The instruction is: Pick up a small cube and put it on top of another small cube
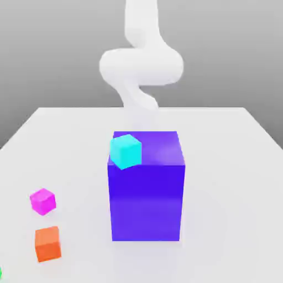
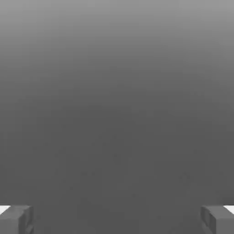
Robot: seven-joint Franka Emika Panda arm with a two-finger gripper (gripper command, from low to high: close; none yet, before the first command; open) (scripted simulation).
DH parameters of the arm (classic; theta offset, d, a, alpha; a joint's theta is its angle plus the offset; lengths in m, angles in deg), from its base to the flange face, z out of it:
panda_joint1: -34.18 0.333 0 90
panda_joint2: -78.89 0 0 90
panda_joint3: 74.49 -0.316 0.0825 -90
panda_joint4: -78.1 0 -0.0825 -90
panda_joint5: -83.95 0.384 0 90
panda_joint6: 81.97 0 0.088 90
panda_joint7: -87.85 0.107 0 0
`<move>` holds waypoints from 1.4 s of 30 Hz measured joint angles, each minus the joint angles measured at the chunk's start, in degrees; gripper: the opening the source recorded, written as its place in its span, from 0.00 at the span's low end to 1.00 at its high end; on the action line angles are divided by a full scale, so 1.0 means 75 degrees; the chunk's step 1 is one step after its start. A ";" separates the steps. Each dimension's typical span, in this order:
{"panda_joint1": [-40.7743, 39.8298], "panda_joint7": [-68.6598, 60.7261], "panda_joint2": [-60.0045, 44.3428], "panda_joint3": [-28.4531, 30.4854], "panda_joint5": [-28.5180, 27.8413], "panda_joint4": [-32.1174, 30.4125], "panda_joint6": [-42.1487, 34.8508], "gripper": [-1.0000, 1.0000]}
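The hand (image 2: 117, 220) is wide open in the hand view, its two fingers set well apart with nothing gripped between them, over a plain grey surface that is too featureless to name. In the exterior view, the white arm (image 1: 141, 66) comes down from the top of the picture, bends, and runs down toward the far side of a large blue-violet block (image 1: 146, 202), which stands upright on the pale counter (image 1: 232, 193). A small cyan cube (image 1: 126, 152) appears at the block's top, over the near edge toward the exterior view's left; whether it rests fully there or juts past the edge, I cannot tell. Two more small cubes sit on the counter toward the exterior view's left, well apart from the block: a magenta cube (image 1: 43, 202) and, nearer the camera, an orange cube (image 1: 48, 244). These two are near each other but separate, and both are turned at slight angles. A sliver of a green object (image 1: 0, 273) is cut off by the lower part of the exterior view's left edge.
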 joint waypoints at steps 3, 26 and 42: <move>-0.0499 0.0022 -0.0909 0.0342 -0.0303 -0.0521 0.0581 0.50; -0.3994 -0.3067 -0.7367 0.1153 0.2439 -0.3085 0.4878 0.50; -0.3670 -0.1861 -0.6153 0.1821 0.0911 -0.3290 0.3902 0.00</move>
